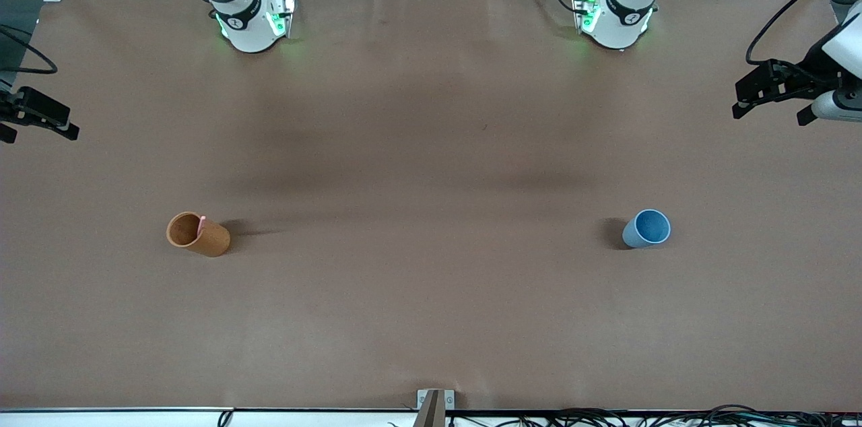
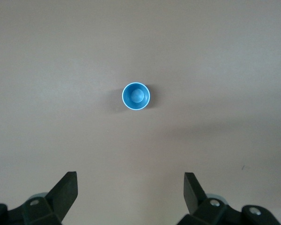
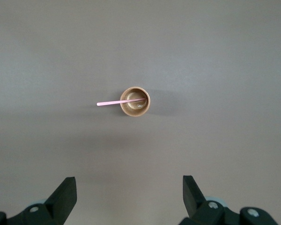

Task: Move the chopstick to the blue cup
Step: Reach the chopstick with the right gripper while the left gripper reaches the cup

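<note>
The pale pink chopstick [image 1: 201, 224] stands slanted in the orange-brown cup [image 1: 198, 234], toward the right arm's end of the table; its upper end sticks out over the rim. The right wrist view shows the chopstick [image 3: 113, 102] and the orange-brown cup [image 3: 135, 101] from straight above. The blue cup [image 1: 647, 228] stands upright and empty toward the left arm's end, and also shows in the left wrist view [image 2: 136, 96]. My left gripper [image 1: 770, 110] [image 2: 131, 187] is open and empty, high over the table's left-arm end. My right gripper [image 1: 39, 133] [image 3: 129, 190] is open and empty, high over the right-arm end.
A brown sheet [image 1: 431, 164] covers the whole table. The two arm bases [image 1: 252, 19] [image 1: 616, 16] stand along the edge farthest from the front camera. A small metal bracket [image 1: 435, 405] and cables lie at the nearest edge.
</note>
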Robot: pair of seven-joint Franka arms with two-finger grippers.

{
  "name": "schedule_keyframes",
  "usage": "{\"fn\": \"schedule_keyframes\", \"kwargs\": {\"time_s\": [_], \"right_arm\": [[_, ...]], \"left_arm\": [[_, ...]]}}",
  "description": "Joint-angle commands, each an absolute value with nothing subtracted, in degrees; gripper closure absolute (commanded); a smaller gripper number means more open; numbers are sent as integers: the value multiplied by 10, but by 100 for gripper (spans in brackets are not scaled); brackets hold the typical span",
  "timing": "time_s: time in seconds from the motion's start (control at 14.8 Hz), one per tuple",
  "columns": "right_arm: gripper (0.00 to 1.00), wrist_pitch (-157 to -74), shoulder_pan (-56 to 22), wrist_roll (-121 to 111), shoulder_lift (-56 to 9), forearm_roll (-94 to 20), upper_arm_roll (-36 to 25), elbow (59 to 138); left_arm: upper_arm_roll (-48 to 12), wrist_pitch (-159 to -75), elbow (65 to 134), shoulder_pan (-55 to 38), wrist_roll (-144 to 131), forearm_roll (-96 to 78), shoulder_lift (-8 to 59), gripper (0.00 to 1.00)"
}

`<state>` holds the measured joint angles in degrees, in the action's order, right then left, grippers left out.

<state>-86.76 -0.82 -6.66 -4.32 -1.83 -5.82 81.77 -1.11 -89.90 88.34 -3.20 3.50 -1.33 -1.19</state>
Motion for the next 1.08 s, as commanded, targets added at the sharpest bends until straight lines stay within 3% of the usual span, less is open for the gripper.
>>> {"fn": "schedule_keyframes", "kwargs": {"time_s": [0.0,0.27,0.54,0.81,1.01], "right_arm": [[0,-866,-5,-71,-37,-23,-58,822],[0,-867,0,-71,-37,-19,-59,821],[0,-865,0,-62,-36,-17,-59,823],[0,-880,-9,-49,-53,-15,-56,824],[1,-928,-59,20,-65,16,-56,852]], "left_arm": [[-13,-893,866,-33,40,-13,-4,0],[-14,-894,866,-32,40,-19,-2,0],[-13,-915,876,-26,36,-18,49,0],[-13,-1073,967,-3,62,-21,102,0],[-13,-1184,1061,-1,65,-23,116,0]]}}
